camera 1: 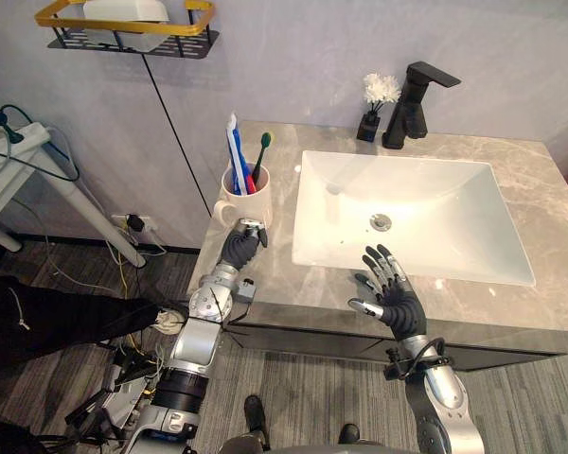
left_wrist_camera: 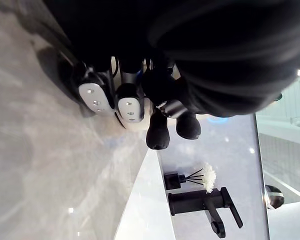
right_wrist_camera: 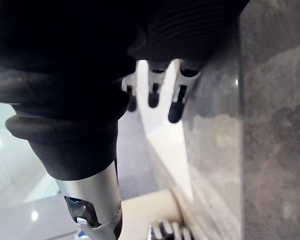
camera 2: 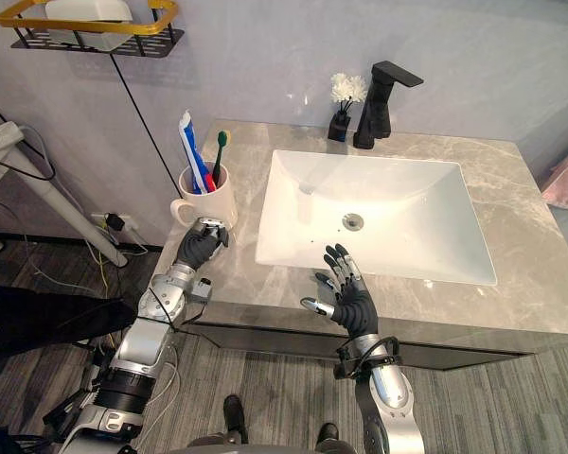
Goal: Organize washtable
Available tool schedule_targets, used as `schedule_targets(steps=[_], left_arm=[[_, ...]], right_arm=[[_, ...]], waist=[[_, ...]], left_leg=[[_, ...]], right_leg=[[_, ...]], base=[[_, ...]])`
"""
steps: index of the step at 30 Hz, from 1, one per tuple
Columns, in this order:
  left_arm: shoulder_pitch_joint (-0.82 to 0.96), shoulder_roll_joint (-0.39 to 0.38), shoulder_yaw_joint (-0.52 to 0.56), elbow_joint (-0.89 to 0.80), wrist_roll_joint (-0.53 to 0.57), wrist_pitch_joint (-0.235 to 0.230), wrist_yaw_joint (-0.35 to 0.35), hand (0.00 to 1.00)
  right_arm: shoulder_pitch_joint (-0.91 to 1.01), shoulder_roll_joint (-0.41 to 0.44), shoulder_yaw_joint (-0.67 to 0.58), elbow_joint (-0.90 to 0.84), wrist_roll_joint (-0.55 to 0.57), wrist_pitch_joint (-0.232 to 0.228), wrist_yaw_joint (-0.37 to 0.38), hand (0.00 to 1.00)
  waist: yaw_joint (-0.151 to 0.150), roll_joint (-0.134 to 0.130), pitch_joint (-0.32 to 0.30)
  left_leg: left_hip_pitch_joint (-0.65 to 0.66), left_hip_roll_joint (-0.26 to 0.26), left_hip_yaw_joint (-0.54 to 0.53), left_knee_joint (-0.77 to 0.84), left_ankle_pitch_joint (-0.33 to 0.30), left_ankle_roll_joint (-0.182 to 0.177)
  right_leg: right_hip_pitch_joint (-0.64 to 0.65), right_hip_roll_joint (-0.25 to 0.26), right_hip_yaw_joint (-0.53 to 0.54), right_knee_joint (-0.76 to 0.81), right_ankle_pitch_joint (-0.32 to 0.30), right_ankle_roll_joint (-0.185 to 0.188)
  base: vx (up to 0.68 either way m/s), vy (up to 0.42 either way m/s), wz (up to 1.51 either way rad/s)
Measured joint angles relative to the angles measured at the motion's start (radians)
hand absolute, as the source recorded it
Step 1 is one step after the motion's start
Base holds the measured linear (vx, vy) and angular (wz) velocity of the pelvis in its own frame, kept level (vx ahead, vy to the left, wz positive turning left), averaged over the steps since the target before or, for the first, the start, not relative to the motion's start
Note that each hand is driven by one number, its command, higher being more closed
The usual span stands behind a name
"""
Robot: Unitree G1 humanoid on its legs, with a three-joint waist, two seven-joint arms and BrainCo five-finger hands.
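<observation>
Right hand (camera 1: pixel 398 305) spread open above grey marble washtable (camera 1: pixel 549 189), white sink (camera 1: pixel 445 203) beyond.

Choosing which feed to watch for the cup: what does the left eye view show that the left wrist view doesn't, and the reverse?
The left eye view adds the mug holding toothbrushes and toothpaste, the left hand against its base, the open right hand over the sink's front rim, and the wall shelf. The left wrist view adds a close look along that hand across the countertop. Both share the sink, black faucet and white flowers.
</observation>
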Motion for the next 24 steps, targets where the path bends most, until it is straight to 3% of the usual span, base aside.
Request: schedule_targets(steps=[8, 16, 24], left_arm=[[0.012, 0.001, -0.007, -0.027, -0.044, -0.001, -0.026, 1.00], [0.120, 0.001, -0.009, -0.131, -0.133, -0.019, -0.052, 1.00], [0.138, 0.001, 0.027, -0.147, -0.156, -0.020, -0.052, 1.00]], right_arm=[[-0.002, 0.000, -0.007, 0.001, 0.000, 0.002, -0.003, 0.00], [-0.026, -0.020, -0.007, 0.027, 0.000, 0.000, -0.002, 0.00], [-0.046, -0.019, -0.006, 0.053, 0.000, -0.003, -0.001, 0.00]], waist=[[0.001, 0.003, 0.001], [0.004, 0.038, -0.002], [0.003, 0.041, -0.004]], left_leg=[[0.004, -0.002, -0.010, 0.000, 0.001, 0.001], [0.021, -0.002, -0.031, 0.000, 0.001, 0.001], [0.023, -0.005, -0.047, 0.000, 0.003, 0.002]], right_leg=[[0.009, -0.003, -0.008, 0.006, 0.000, 0.000], [0.034, -0.004, -0.032, 0.002, -0.003, 0.001], [0.049, -0.004, -0.051, -0.002, -0.003, 0.001]], base=[[0.00, 0.000, 0.02], [-0.01, 0.008, 0.07], [0.00, 0.008, 0.06]])
